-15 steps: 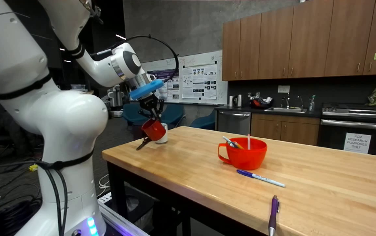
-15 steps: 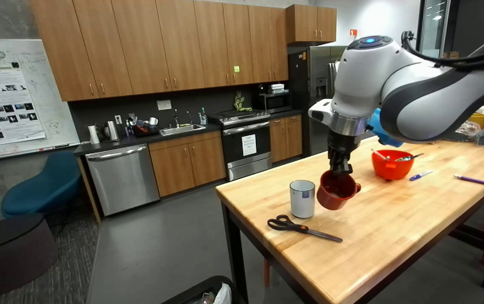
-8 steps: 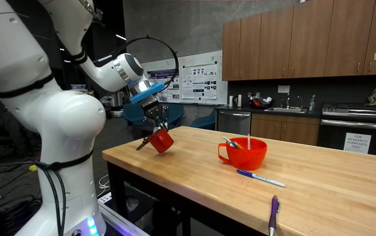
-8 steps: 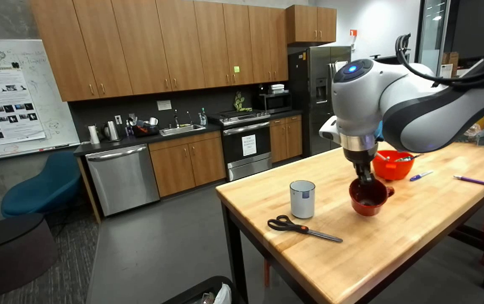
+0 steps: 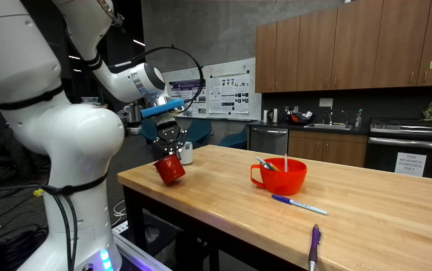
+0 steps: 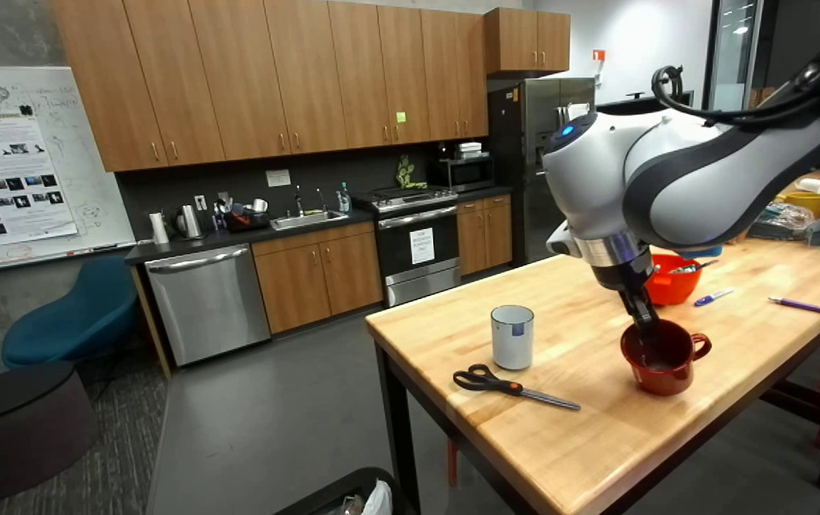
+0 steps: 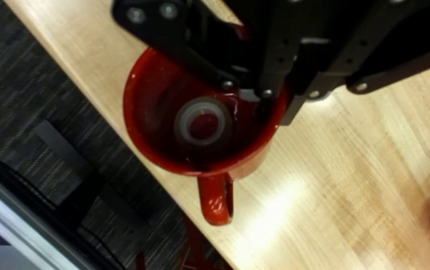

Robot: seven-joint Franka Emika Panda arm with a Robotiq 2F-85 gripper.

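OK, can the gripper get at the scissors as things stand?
Probably not: the gripper is clamped on the red mug, leaving no free grip, though nothing covers the scissors.

Arm (image 6: pixel 710 189) in from 2 o'clock in an exterior view, wrist (image 6: pixel 611 252) canted down toward 5 o'clock, jaws clamped.
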